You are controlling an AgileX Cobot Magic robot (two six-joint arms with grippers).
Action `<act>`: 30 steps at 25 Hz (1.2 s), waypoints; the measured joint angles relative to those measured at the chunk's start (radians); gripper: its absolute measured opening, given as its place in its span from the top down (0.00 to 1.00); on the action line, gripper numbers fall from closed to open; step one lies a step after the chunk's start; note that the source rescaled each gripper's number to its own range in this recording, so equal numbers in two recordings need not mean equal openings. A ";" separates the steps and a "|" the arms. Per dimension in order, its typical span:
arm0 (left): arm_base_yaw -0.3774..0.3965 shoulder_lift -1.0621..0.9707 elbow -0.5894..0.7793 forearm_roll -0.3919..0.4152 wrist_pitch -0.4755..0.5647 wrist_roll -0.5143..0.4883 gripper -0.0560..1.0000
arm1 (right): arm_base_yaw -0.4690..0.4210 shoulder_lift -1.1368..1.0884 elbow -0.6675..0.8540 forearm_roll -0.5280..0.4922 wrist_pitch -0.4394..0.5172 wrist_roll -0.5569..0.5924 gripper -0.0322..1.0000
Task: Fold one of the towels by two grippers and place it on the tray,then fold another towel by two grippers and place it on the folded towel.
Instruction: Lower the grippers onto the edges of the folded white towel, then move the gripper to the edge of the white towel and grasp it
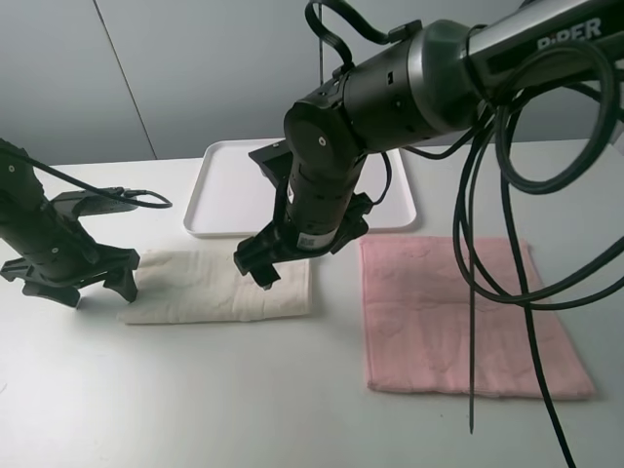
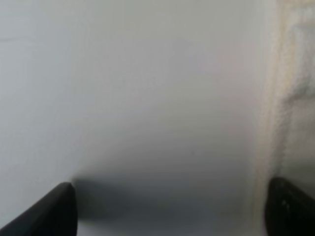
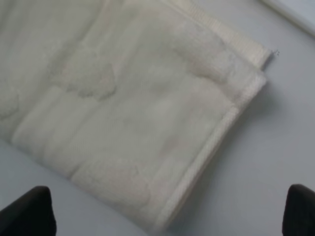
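Observation:
A cream towel (image 1: 210,286), folded into a long strip, lies on the table in front of the white tray (image 1: 224,195). A pink towel (image 1: 458,312) lies flat at the right. My left gripper (image 1: 97,290) is open and empty at the cream towel's left end. In the left wrist view (image 2: 170,211) it is over bare table, with the towel's edge (image 2: 295,98) by one fingertip. My right gripper (image 1: 255,266) is open and empty just above the cream towel's right end. The right wrist view (image 3: 162,211) shows that folded corner (image 3: 123,113) between the wide-open fingers.
The tray holds nothing and stands at the back centre; its rim (image 3: 295,10) shows in the right wrist view. The right arm's black cables (image 1: 507,253) hang over the pink towel. A grey wall stands behind the table.

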 joint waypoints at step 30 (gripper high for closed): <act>0.000 0.013 -0.008 -0.004 0.008 -0.026 0.00 | -0.087 0.211 -0.229 0.237 0.161 -0.111 0.00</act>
